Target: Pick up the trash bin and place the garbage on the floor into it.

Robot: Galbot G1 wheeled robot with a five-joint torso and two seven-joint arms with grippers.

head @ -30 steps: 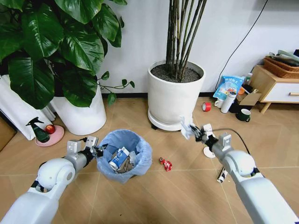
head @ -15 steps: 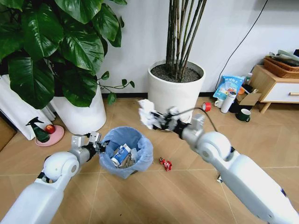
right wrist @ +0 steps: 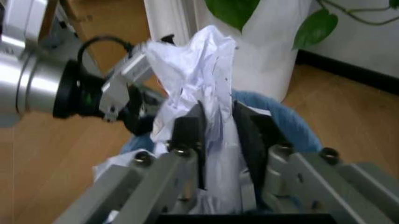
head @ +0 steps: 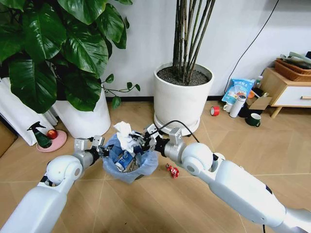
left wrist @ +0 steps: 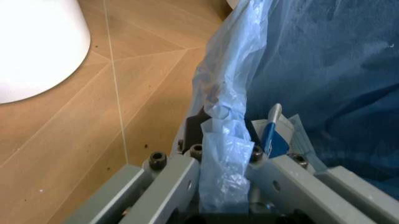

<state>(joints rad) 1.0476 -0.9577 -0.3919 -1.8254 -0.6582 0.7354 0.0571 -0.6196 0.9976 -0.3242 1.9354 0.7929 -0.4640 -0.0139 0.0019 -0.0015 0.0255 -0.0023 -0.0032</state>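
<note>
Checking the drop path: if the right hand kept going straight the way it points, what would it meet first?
Probably the white pot of the leafy plant, beyond the small round blue-lined trash bin; the right hand, gripping the crumpled white paper wad, points across the opening toward it, though depth is unclear.

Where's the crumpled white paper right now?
In the head view the crumpled white paper sits clamped in the right pincer, directly above the trash bin, whose rim the left pincer grips.

Bright, even indoor light with soft shadows; the white pot (left wrist: 37, 46) glares, and the right wrist view blurs.
</note>
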